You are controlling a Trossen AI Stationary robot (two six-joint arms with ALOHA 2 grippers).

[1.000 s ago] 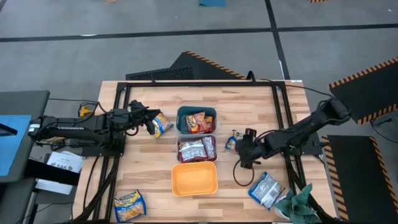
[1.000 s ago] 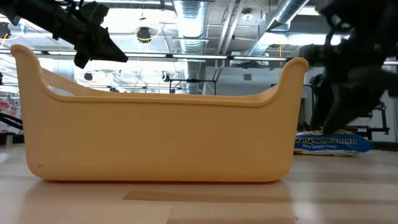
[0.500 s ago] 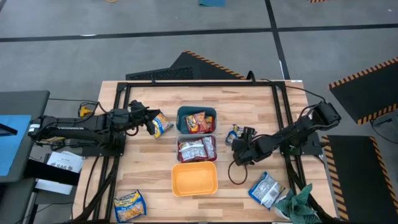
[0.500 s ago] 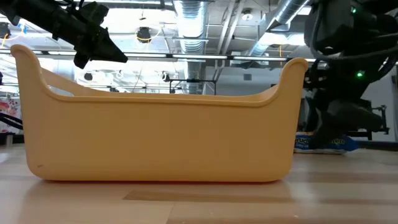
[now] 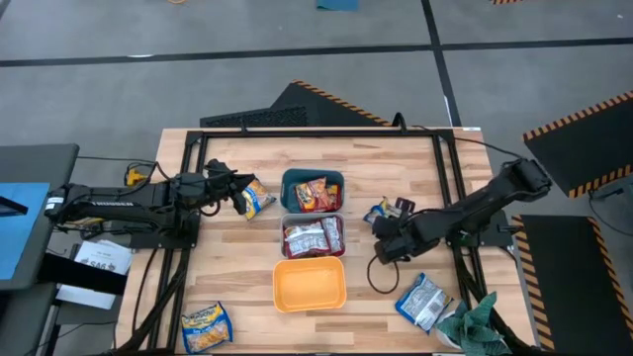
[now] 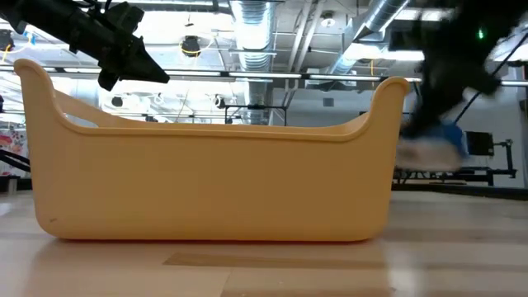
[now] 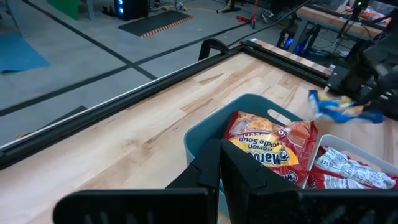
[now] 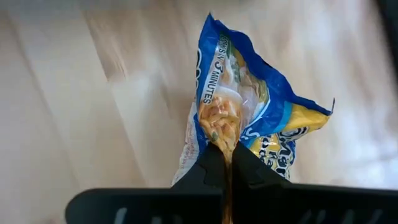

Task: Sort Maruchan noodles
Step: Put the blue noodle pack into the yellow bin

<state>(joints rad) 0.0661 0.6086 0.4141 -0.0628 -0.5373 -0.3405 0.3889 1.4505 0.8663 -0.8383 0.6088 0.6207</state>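
My right gripper (image 5: pixel 389 223) is shut on a yellow-and-blue noodle packet (image 8: pixel 249 118), to the right of the bins; in the low view this packet (image 6: pixel 431 145) hangs above the table. My left gripper (image 5: pixel 237 193) is shut on nothing; another yellow-and-blue packet (image 5: pixel 256 197) lies just left of the teal bin (image 5: pixel 289 180), which holds red-orange packets (image 5: pixel 313 194). The white bin (image 5: pixel 285 223) holds silver-white packets (image 5: pixel 312 238). The orange bin (image 5: pixel 310 286) stands nearest the front edge. My left gripper holds nothing between its two fingers, coming roughly level from the table's left. The packet left of the teal bin lies on the table. My right gripper pinches the packet's crumpled edge (image 8: pixel 219 138) between its two shut fingers. The packet is lifted clear of the table and reaches out beyond the fingertips.
A yellow-and-blue packet (image 5: pixel 206 325) lies near the front left corner. A silver-white packet (image 5: pixel 423 301) lies at the front right, next to a green rag (image 5: pixel 476 324). A black frame (image 5: pixel 316 133) runs along the table's far and side edges.
My right gripper has shut on the yellow-and-blue packet that lay on the table right of the bins. It has then risen, lifting the packet clear of the table and a little toward the far edge.
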